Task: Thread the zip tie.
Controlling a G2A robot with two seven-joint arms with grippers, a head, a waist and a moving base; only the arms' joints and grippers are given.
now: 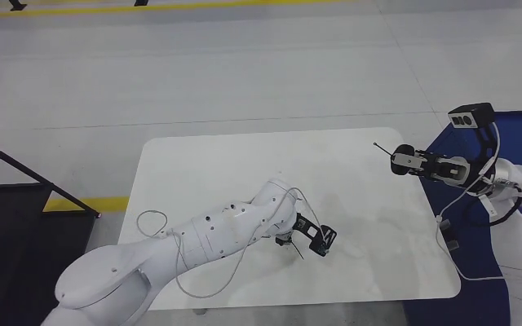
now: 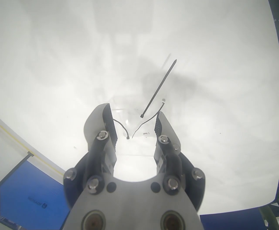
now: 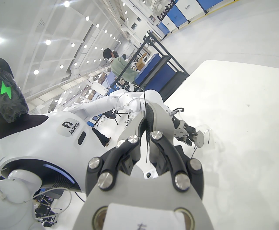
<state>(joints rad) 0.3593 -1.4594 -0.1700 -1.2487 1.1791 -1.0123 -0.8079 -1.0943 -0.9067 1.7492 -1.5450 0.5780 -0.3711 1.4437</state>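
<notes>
Desk: white top, rounded corners, standing on a pale grey floor.
Yellow floor line runs along the far edge of the top view. A second yellow strip lies just left of the desk, crossed by a slanting black bar.
Blue mat sits beside the desk's right edge.
Clear plastic piece lies on the desk; kind not discernible.
Hall behind: black-framed stand with blue panels, a row of blue partitions, ceiling lamps.
</notes>
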